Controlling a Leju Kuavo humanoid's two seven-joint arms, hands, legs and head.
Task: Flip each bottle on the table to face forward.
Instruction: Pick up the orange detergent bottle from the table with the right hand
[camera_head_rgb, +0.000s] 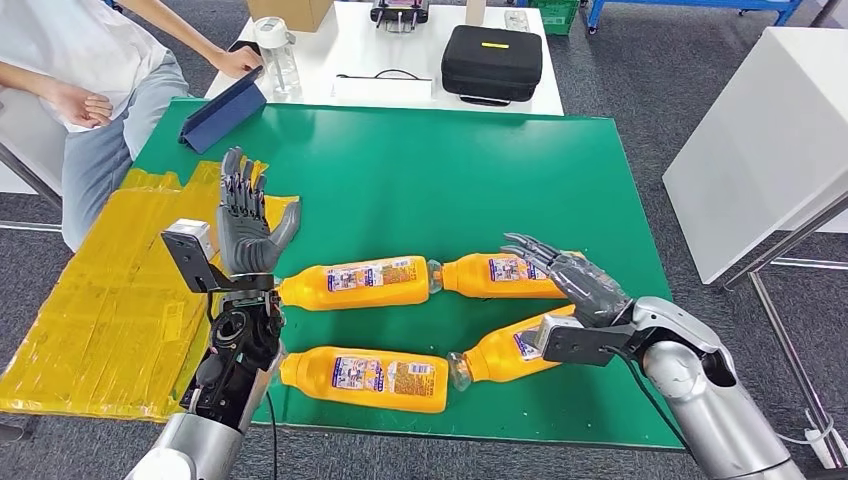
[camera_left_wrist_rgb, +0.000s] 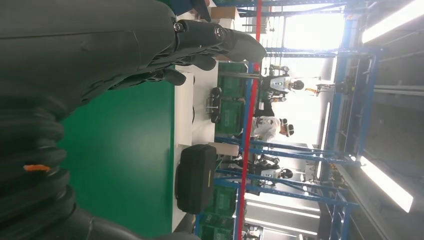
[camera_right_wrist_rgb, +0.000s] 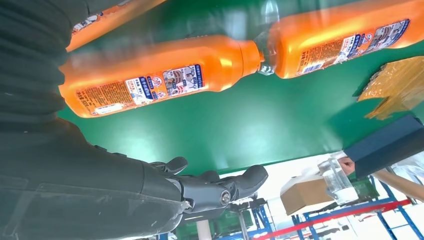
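Note:
Four orange bottles lie on their sides on the green table. The far pair, one on the left and one on the right, meet cap to base. The near pair is a left bottle and a tilted right bottle. My right hand hovers open over the base end of the far right bottle, its fingers spread and off it. Left of the bottles, my left hand is raised with its fingers pointing up, holding nothing.
A crumpled yellow plastic sheet covers the table's left side. At the far left corner a seated person holds a blue tablet case. Beyond stands a white table with a black case and a clear bottle.

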